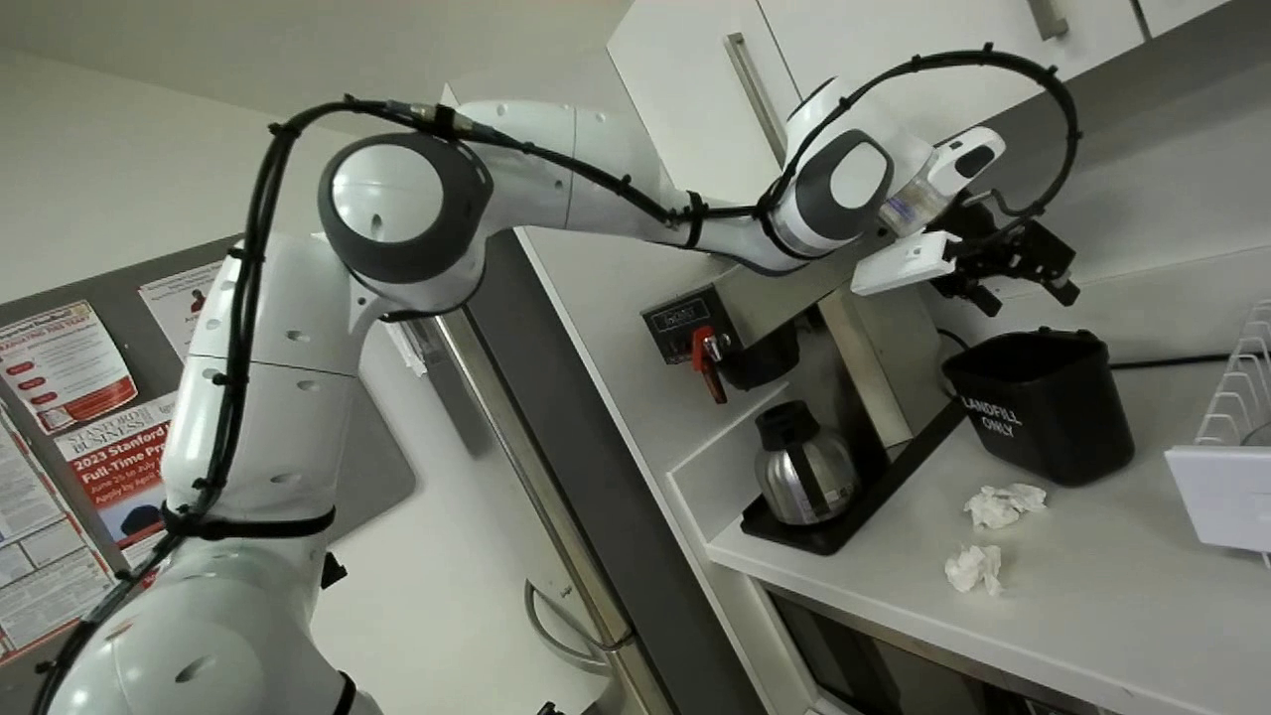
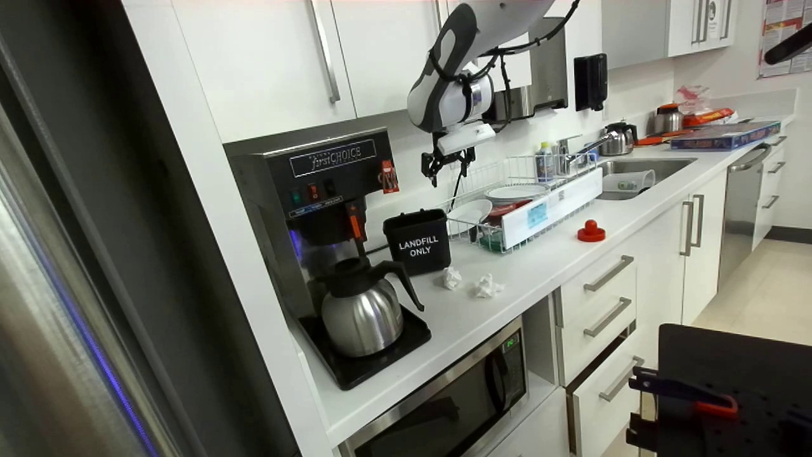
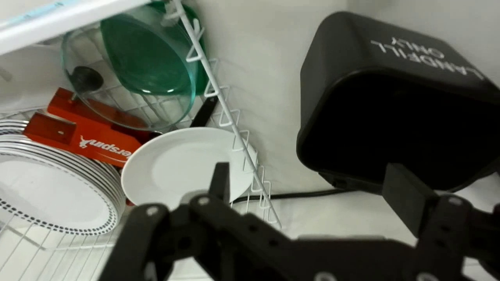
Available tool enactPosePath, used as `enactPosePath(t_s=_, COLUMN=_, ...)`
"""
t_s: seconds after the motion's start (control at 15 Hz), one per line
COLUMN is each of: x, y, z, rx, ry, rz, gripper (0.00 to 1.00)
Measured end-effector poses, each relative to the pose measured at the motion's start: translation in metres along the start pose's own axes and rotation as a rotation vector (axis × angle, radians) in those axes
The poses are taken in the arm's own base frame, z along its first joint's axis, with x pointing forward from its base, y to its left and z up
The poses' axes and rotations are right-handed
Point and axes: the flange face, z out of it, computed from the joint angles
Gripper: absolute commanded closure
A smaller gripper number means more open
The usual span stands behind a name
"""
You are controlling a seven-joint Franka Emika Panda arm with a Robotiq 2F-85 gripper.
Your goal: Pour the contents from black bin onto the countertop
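Observation:
The black bin stands upright on the white countertop, lettering outward; it also shows in an exterior view and the wrist view. Its inside is dark, so I cannot tell whether it holds anything. Two crumpled white wads lie on the countertop in front of the bin, and they show in an exterior view. The wrist view does not show them. My gripper is open and empty above the bin, apart from it. Its fingers spread wide in the wrist view.
A dish rack with plates stands beside the bin. On the other side are the coffee maker and a steel coffee pot on a black tray. Wall cabinets hang above. A black cord runs behind the bin.

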Motion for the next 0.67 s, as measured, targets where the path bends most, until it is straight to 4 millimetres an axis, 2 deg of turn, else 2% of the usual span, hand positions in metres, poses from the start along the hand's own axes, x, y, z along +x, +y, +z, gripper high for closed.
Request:
enactPosePath(t_s=0.33, x=-0.023, y=0.038, z=-0.046, rx=0.045, ry=-0.139, rz=-0.155, gripper=0.0)
enactPosePath(t_s=0.67, x=-0.04, y=0.06, z=-0.067, rx=0.073, ry=-0.262, rz=-0.227, gripper=0.0)
